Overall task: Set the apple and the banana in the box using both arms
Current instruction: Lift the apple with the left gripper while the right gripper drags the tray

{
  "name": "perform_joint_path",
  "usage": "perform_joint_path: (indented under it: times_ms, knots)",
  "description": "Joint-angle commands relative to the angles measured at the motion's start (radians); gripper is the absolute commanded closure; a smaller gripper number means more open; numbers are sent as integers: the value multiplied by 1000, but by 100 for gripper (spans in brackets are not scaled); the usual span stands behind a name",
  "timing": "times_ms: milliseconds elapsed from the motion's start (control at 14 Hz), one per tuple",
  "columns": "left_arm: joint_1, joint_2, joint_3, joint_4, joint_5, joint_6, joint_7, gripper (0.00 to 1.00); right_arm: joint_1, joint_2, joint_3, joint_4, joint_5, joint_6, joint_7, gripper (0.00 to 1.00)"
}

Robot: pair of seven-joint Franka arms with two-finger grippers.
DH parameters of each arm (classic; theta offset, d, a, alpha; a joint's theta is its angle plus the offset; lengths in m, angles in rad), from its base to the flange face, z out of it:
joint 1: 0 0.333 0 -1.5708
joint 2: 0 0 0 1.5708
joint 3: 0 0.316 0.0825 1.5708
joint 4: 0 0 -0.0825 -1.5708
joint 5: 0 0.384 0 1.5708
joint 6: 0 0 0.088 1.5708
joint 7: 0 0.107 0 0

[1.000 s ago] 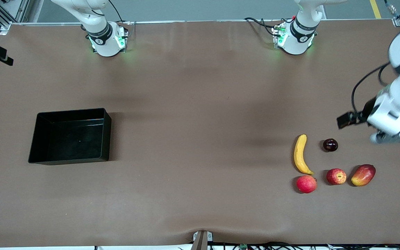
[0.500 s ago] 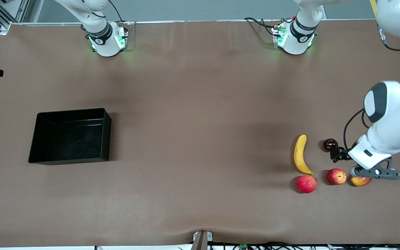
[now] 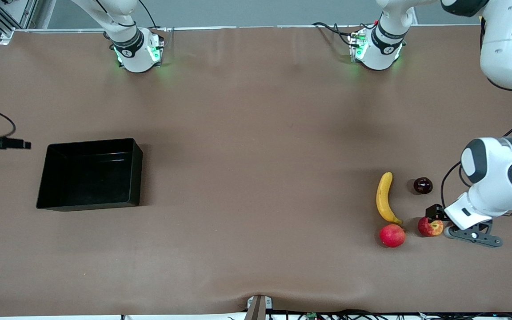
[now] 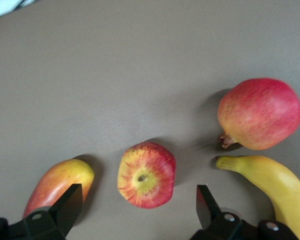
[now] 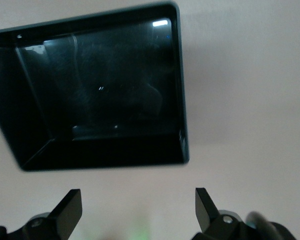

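Observation:
The apple (image 3: 429, 228), red with yellow streaks, lies near the left arm's end of the table. In the left wrist view the apple (image 4: 146, 174) sits dimple up between the open fingers. My left gripper (image 4: 139, 197) is open and hovers just above it; in the front view the left gripper (image 3: 436, 218) partly covers it. The banana (image 3: 385, 198) lies beside the apple, toward the right arm's end, and shows in the left wrist view (image 4: 275, 192). The black box (image 3: 91, 143) stands empty near the right arm's end. My right gripper (image 5: 137, 205) is open and empty, over the table beside the box (image 5: 182, 100).
An evenly pinkish-red round fruit (image 3: 392, 235) lies just nearer the front camera than the banana's tip. A dark round fruit (image 3: 422, 185) lies farther from the camera than the apple. A red-yellow mango (image 4: 57, 185) lies beside the apple, under the left hand in the front view.
My left arm has swung down from beside the dark fruit to over the apple, now covering the mango. The right hand has moved along the table edge, nearer the box.

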Motion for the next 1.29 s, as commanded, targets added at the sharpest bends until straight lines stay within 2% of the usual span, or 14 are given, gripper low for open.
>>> perform_joint_path:
  times_ms: [0, 143, 357, 500, 571, 643, 714, 786, 857, 1071, 1214]
  knots:
    - [9, 43, -6, 22, 22, 20, 14, 0, -47, 25, 17, -69, -13, 160, -115, 0]
    - [6, 60, -4, 22, 20, 20, 13, 6, -51, 42, 17, -120, -13, 269, -120, 0]
    - [4, 80, -4, 24, 40, 54, 13, 10, -64, 82, 17, -175, -12, 355, -144, 0]
    - [9, 97, -4, 24, 56, 92, 33, 10, -100, 92, 20, -238, -4, 444, -208, 21]
    - [10, 110, -4, 24, 59, 115, 57, 10, -114, 93, 21, -270, 2, 488, -228, 38]
    - [10, 114, -4, 24, 59, 120, 60, 10, -120, 92, 22, -287, 10, 499, -231, 62]
    - [9, 114, -4, 24, 59, 120, 59, 14, -122, 92, 22, -290, 14, 500, -232, 80]
    - [9, 115, -4, 24, 59, 122, 59, 28, -125, 93, 22, -295, 16, 500, -233, 95]
    - [9, 117, -4, 24, 60, 122, 59, 51, -124, 92, 23, -297, 16, 493, -233, 100]
    - [10, 114, -4, 24, 60, 122, 63, 100, -113, 79, 28, -292, 16, 448, -230, 100]
    - [21, 86, -6, 21, 65, 119, 63, 100, -104, 58, 54, -280, 19, 374, -228, 100]
